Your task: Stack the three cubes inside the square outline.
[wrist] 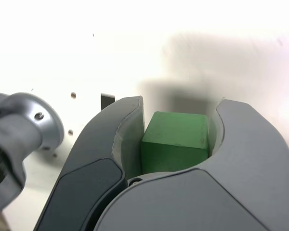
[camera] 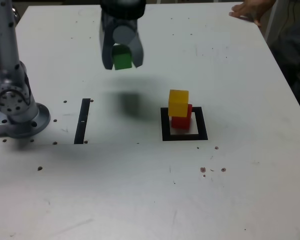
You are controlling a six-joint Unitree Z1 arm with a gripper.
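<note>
Your fingers (camera: 122,59) are clamped on the small matte green cube (camera: 122,58), held in the air above the white counter (camera: 140,195). Toward the exterior view's right, well apart, the matte yellow cube (camera: 178,102) sits askew on the matte red cube (camera: 181,118) inside the flat black square outline (camera: 185,136). Bare counter lies between. A thin black strip (camera: 82,121) and the grey arm base (camera: 17,117) stand on the exterior view's left; a person's hand (camera: 250,11) rests at the far edge.

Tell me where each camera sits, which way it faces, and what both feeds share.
Exterior view: off the arm, looking down across the table at the yellow cube on the red cube in the square outline; arm base and end effector show.
Wrist view: on the wrist, looking along the end effector onto the table.
Shared: the gripped green cube, the black strip.
</note>
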